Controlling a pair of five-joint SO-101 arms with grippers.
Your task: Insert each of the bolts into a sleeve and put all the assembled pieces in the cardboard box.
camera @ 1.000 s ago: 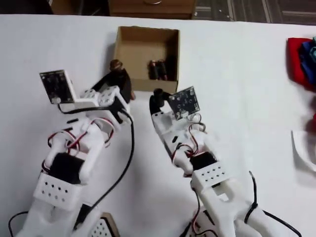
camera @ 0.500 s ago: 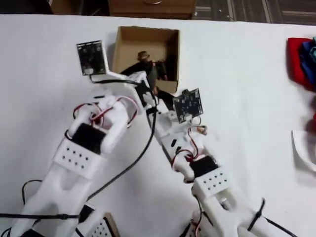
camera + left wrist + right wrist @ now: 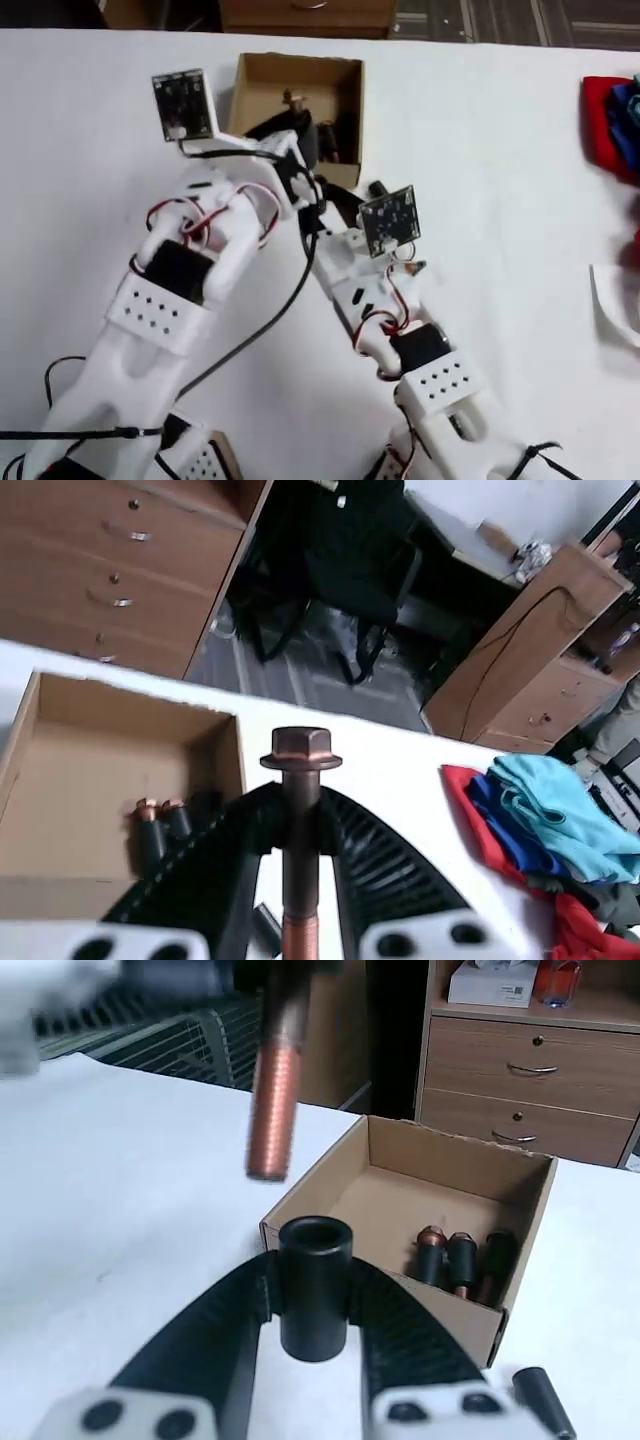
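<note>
Copper flange bolt, head up and threaded tip down, clamped mid-shank between the closed fingers of the left gripper, poised over the near wall of the cardboard box. Just outside that wall, black sleeve, bore upward, pinched around its barrel by the right gripper; bolt tip above the mouth and a little to one side, not yet entered. Judged rigid, dense and smooth: unlikely to bend, liable to slide or swivel in a light pinch. Best held on the shank under the head, threads left free; sleeve by its outer wall, mouth clear. Inside the box, along one side wall, a short row of assembled pieces, two showing copper heads. Near the box's corner, apparently a loose sleeve on the white table.
</note>
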